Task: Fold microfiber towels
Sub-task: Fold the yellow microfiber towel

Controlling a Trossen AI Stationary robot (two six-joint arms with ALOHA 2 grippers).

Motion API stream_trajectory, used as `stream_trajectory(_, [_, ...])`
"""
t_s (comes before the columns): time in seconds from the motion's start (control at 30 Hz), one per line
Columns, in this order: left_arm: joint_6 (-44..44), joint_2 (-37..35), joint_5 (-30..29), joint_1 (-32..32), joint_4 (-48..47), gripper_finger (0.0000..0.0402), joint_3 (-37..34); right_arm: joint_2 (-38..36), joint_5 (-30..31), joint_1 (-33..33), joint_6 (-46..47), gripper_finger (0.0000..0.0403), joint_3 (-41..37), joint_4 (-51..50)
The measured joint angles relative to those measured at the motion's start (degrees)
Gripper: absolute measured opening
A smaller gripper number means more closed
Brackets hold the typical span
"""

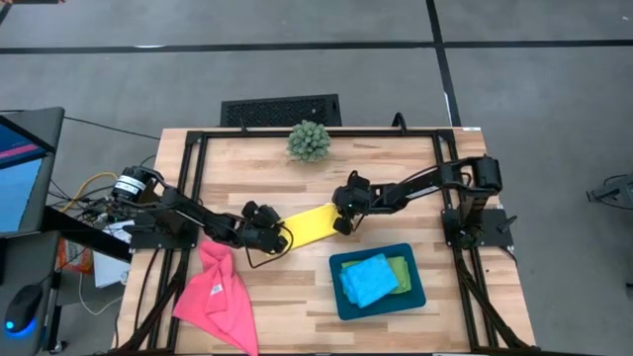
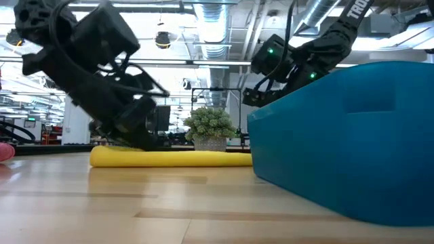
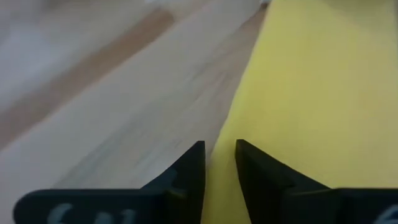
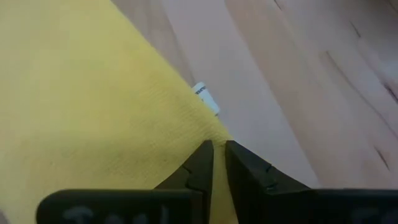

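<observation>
A yellow towel lies mid-table as a folded strip, slanting from near left to far right; in the low view it rests on the wood as a thick flat band. My left gripper is at its near-left end, closing on its edge. My right gripper is at its far-right end, shut on a corner. A pink towel lies crumpled at the near left. A blue towel and a green one lie in the teal tray. My left gripper has the yellow towel's long edge between its two fingers, with a narrow gap left between them. It comes slanting down from the table's left. The towel lies flat on the wood beyond the fingers. My right gripper pinches the towel's corner between its two fingers, close to a small white tag. It comes slanting down from the table's right. The cloth around the corner lies on the table.
A spiky green plant stands at the far edge, behind the towel. The teal tray's wall rises close to the near right of the yellow towel. Bare wood shows between the pink towel and the tray.
</observation>
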Motion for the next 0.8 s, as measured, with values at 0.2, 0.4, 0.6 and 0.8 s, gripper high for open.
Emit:
stream_trajectory(0.2, [-4.31,-0.06,0.17,0.04,0.05,0.0069,-2.28,-4.72,-0.30,0.00,-0.97,0.0070,-0.14,-0.32])
stream_trajectory(0.4, [0.52,-1.53,2.18,0.08,-0.23,0.0067,1.36,-9.49,-0.14,1.69,-2.15,0.0070,-0.07,-0.49])
stream_trajectory(0.6, [13.61,-4.48,0.31,0.34,2.15,0.0067,7.16,-9.80,-0.07,3.82,-2.41,0.0070,-0.02,-1.27])
stream_trajectory(0.8, [21.64,-2.25,9.45,6.19,6.54,0.0067,7.58,-5.29,-0.06,3.92,-1.98,0.0070,-0.05,-1.14])
